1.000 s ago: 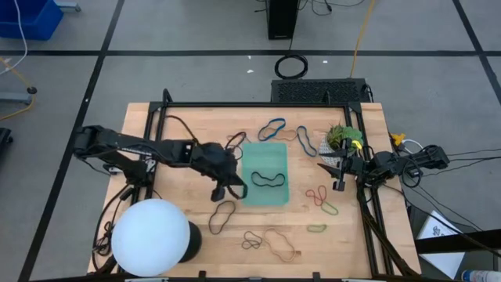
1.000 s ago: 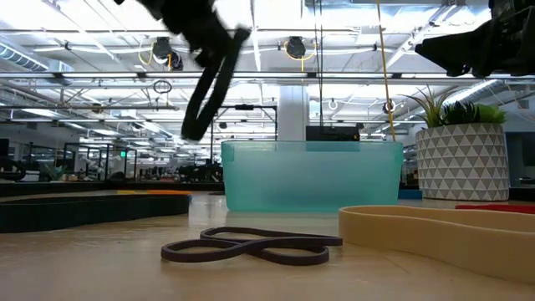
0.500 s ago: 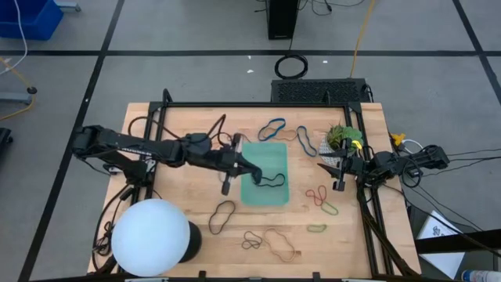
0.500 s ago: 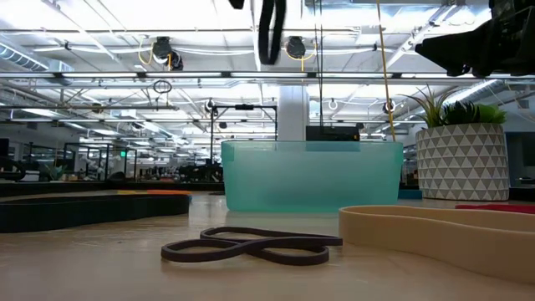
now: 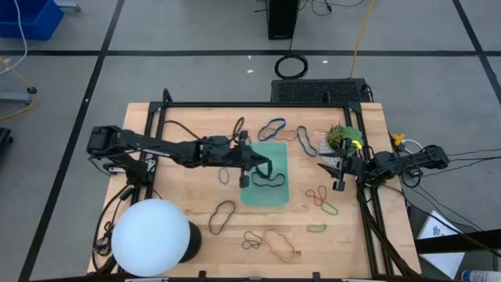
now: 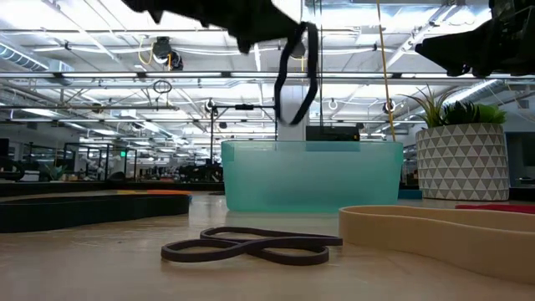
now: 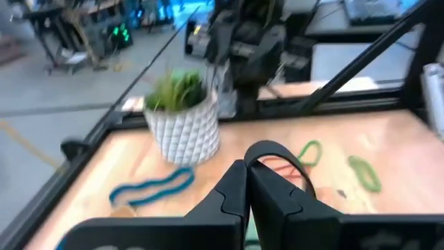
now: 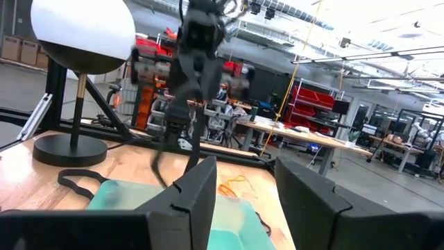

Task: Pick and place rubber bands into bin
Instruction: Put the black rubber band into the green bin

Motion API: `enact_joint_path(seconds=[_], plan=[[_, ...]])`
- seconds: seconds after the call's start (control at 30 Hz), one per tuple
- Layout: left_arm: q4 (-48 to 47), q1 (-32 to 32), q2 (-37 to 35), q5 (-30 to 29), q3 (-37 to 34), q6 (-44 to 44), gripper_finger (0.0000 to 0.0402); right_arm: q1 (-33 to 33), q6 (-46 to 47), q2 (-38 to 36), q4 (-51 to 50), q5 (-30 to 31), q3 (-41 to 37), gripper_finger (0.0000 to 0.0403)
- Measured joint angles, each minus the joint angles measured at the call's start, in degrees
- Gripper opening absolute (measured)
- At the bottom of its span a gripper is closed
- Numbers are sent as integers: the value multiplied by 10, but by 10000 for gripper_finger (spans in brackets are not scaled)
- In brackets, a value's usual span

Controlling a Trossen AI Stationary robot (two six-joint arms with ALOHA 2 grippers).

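Wooden tabletop [image 5: 180, 129] is strewn with loose rubber bands [image 5: 221, 216]; one black band already lies in the bin [image 5: 279, 150]. Left gripper [image 5: 244, 179], pinched shut on another black band [image 6: 294, 79], hovers above it. Right gripper [image 5: 339, 185] waits open beside the table's right edge.

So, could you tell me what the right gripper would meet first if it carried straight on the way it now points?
Probably the left gripper: the right gripper points across the table at it, open and empty. The left gripper hangs above the bin, shut on a black rubber band, likely low enough to be met first.
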Motion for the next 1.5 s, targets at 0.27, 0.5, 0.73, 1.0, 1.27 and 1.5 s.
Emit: enact_joint_path(seconds=[0.27,0.5,0.73,1.0,1.27,1.5], plan=[[3,27,81,-2,0,-43,23,0,0,0,0,0,0,141],[12,30,129,-1,0,-48,6,0,0,0,0,0,0,141],[14,30,168,-1,0,-73,33,0,0,0,0,0,0,141],[7,30,180,-1,0,-76,36,0,1,0,0,0,0,141],[7,30,178,-1,0,-75,37,0,1,0,0,0,0,141],[7,30,178,-1,0,-71,37,0,0,0,0,0,0,141]])
